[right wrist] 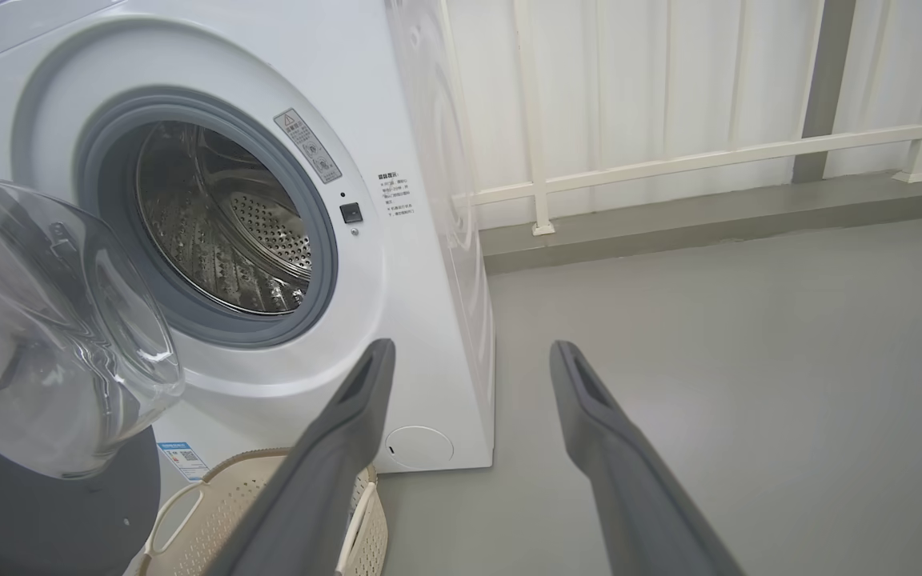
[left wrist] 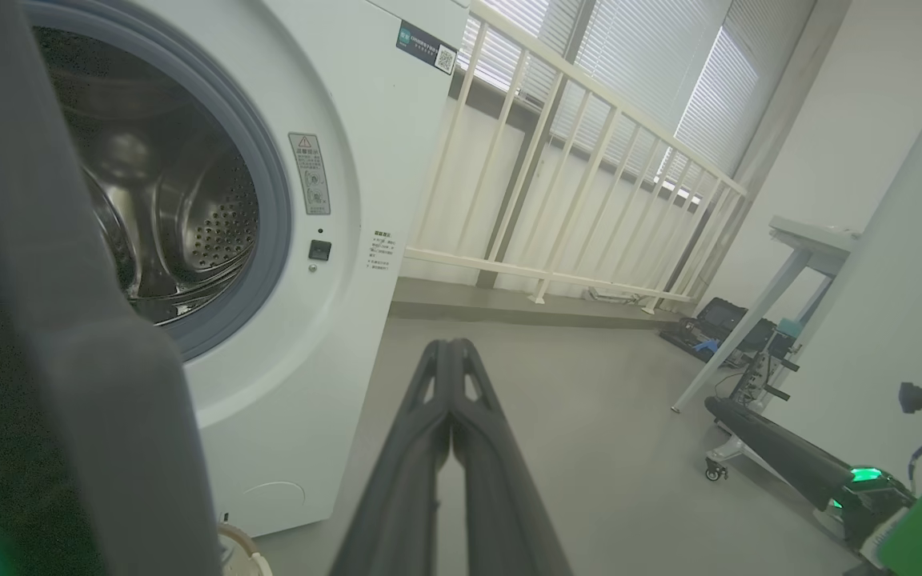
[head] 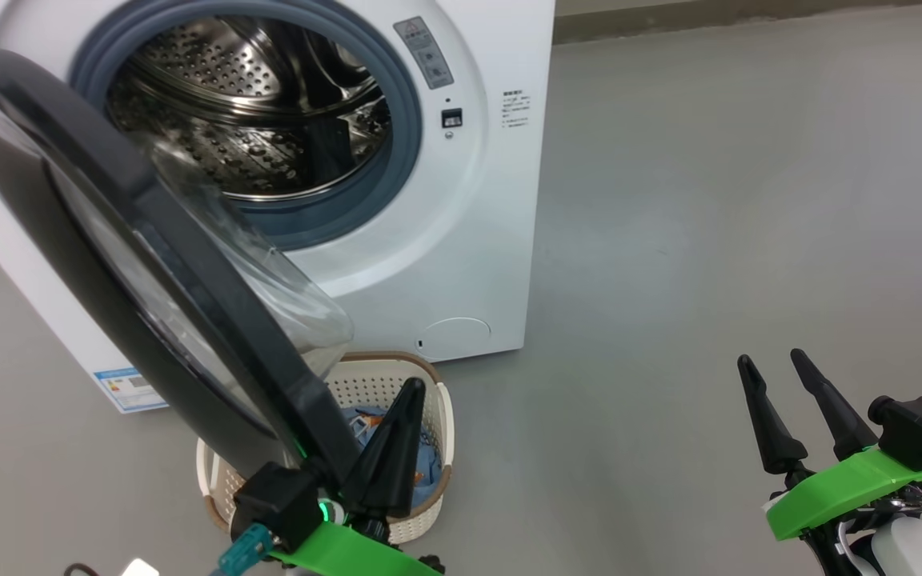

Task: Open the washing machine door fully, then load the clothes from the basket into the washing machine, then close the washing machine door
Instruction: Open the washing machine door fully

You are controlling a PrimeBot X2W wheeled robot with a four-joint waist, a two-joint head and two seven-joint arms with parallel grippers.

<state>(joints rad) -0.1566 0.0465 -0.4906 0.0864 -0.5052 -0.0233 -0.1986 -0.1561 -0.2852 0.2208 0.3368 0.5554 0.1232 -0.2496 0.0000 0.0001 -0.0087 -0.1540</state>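
The white washing machine (head: pixel 461 240) stands at the upper left with its steel drum (head: pixel 253 104) exposed. The washing machine door (head: pixel 149 264), a black ring with a clear bowl window (right wrist: pixel 53 336), hangs partly open across the drum's left side. My left gripper (head: pixel 409 392) is shut on nothing, its fingers (left wrist: pixel 451 376) pressed together just right of the door's free rim; whether it touches the rim I cannot tell. Under it sits the cream basket (head: pixel 437 416) with the blue clothes (head: pixel 365 428) inside. My right gripper (head: pixel 771 360) is open over bare floor, far right of the machine.
Grey floor (head: pixel 709 200) stretches to the right of the machine. A white railing (left wrist: pixel 573 160) runs behind it. A table with pale legs (left wrist: pixel 749 336), a black case (left wrist: pixel 717 320) on the floor and a white wall (left wrist: pixel 893 280) lie to the far right.
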